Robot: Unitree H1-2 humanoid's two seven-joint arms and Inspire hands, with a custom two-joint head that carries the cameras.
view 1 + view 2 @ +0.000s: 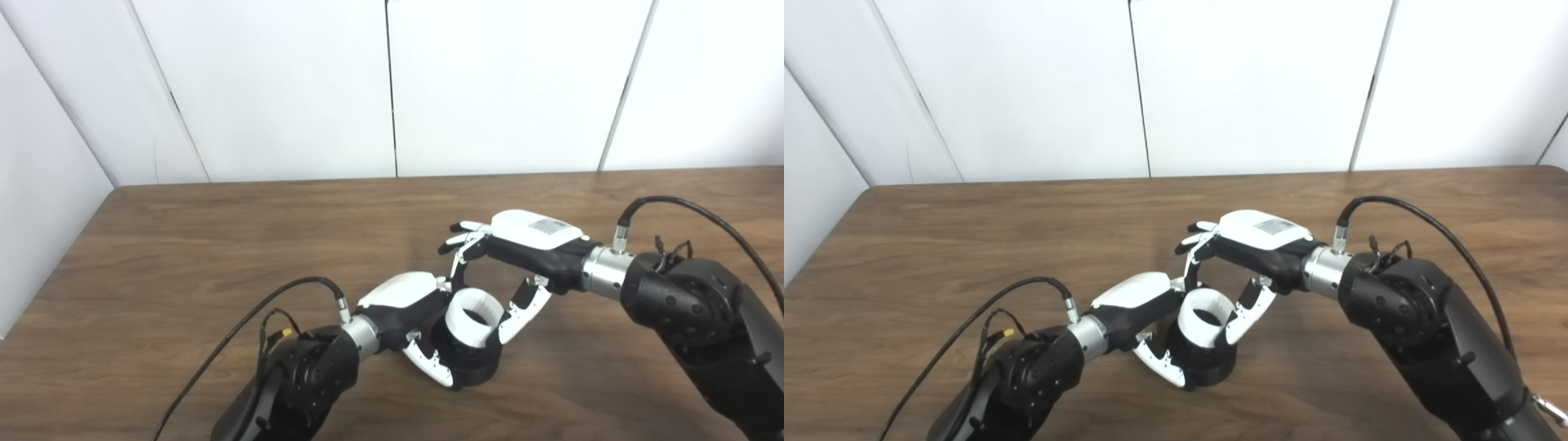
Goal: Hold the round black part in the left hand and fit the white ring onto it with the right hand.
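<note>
The left hand is wrapped around the round black part, holding it near the front middle of the wooden table, with its thumb curled under the part's near side. The white ring sits on top of the black part, tilted a little toward the camera. The right hand reaches over from the right and pinches the ring between its thumb on the right side and a finger on the far-left side, its other fingers spread above.
</note>
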